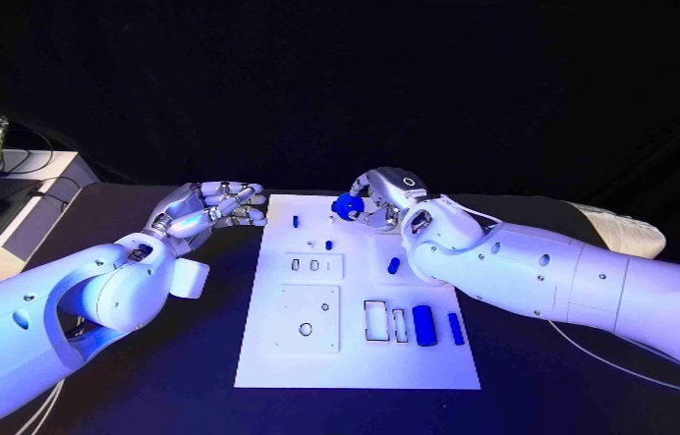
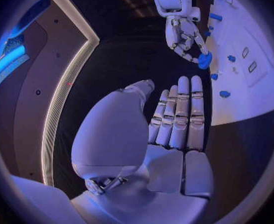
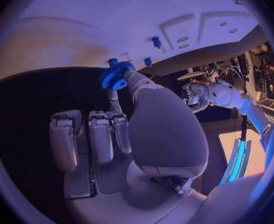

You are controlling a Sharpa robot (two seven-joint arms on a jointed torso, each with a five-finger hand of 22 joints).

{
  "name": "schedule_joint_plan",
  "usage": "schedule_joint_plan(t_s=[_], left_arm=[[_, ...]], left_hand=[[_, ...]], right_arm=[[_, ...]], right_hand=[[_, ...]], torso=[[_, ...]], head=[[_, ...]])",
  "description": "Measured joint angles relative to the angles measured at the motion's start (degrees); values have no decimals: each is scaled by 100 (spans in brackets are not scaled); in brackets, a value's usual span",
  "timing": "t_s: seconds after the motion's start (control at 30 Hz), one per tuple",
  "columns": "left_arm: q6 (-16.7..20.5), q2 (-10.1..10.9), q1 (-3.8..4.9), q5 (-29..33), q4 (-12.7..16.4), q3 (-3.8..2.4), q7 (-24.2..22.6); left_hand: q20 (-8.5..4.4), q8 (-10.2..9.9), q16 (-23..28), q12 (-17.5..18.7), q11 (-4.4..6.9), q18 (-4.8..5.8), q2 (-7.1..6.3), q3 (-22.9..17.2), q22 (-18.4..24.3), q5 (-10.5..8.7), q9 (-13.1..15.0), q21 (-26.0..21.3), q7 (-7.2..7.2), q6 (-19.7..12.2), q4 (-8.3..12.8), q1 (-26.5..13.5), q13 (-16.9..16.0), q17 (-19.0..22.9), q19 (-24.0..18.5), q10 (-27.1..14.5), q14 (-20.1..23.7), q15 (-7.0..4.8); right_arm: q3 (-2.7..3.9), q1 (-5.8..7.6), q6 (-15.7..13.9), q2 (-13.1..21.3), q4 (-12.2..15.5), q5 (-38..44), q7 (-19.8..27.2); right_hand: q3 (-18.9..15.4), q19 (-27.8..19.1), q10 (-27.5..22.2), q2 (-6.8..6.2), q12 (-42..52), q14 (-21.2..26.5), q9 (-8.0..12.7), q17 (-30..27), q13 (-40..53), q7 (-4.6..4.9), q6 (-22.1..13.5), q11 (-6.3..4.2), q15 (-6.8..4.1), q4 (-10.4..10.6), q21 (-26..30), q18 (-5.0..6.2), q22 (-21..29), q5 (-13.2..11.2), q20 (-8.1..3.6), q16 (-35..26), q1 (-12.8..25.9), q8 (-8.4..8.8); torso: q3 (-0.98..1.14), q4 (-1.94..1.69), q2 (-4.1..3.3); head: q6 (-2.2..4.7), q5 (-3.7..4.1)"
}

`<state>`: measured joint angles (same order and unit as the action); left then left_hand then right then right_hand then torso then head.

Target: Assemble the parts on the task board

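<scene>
The white task board (image 1: 355, 356) lies in the middle of the black table. My right hand (image 1: 382, 199) hovers over the board's far edge and pinches a blue gear (image 1: 346, 206) between thumb and a finger; the gear (image 3: 115, 74) shows its toothed rim in the right wrist view. My left hand (image 1: 212, 207) sits beside the board's far left corner, holding nothing, its fingers (image 2: 177, 114) stretched out side by side. Loose blue parts lie on the board: a small peg (image 1: 295, 222), a short piece (image 1: 393, 266) and two long bars (image 1: 423, 319) near the right edge.
Raised white blocks with slots (image 1: 314, 266) and holes (image 1: 307, 329) sit on the board's left half, and rectangular cut-outs (image 1: 377, 320) in its near middle. A cable (image 1: 595, 352) runs across the table under my right arm.
</scene>
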<state>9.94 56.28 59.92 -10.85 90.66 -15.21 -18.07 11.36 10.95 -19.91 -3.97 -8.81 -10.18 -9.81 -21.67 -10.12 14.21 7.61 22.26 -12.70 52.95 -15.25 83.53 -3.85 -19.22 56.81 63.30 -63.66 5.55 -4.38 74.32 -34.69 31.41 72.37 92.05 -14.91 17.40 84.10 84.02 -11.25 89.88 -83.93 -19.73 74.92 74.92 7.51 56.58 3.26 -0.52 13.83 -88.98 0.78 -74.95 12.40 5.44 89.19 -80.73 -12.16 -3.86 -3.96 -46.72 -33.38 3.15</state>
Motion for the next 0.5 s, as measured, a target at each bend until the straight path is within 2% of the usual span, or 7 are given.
schedule_joint_plan(t_s=[0.33, 0.5], left_arm=[[-1, -28, -1, -1, -14, 1, 0], [-2, -43, -1, -2, -21, 1, 0]], left_hand=[[-21, 0, 0, 0, 0, 0, 0, -24, -6, 0, 0, 27, 0, 0, -24, 0, 0, -22, -22, 0, 41, -1], [-21, 0, 0, 0, 0, -1, 0, -24, -6, 0, 0, 27, 0, 0, -24, 0, 0, -22, -22, 0, 41, -1]], right_arm=[[-54, -125, -49, -376, -382, 242, -5], [-64, -175, -49, -481, -464, 295, -4]], right_hand=[[15, 0, 0, 0, 0, -21, 6, 0, -1, 0, -2, 0, -21, 16, 0, 1, 1, -13, 0, 0, 0, 2], [15, 0, 0, 0, 0, -21, 6, 0, -1, 0, -2, 0, -21, 16, 0, 1, 1, -13, 0, 0, 0, 12]], torso=[[-4, -10, -8], [4, -4, -9]], head=[[-9, -21], [-21, -38]])
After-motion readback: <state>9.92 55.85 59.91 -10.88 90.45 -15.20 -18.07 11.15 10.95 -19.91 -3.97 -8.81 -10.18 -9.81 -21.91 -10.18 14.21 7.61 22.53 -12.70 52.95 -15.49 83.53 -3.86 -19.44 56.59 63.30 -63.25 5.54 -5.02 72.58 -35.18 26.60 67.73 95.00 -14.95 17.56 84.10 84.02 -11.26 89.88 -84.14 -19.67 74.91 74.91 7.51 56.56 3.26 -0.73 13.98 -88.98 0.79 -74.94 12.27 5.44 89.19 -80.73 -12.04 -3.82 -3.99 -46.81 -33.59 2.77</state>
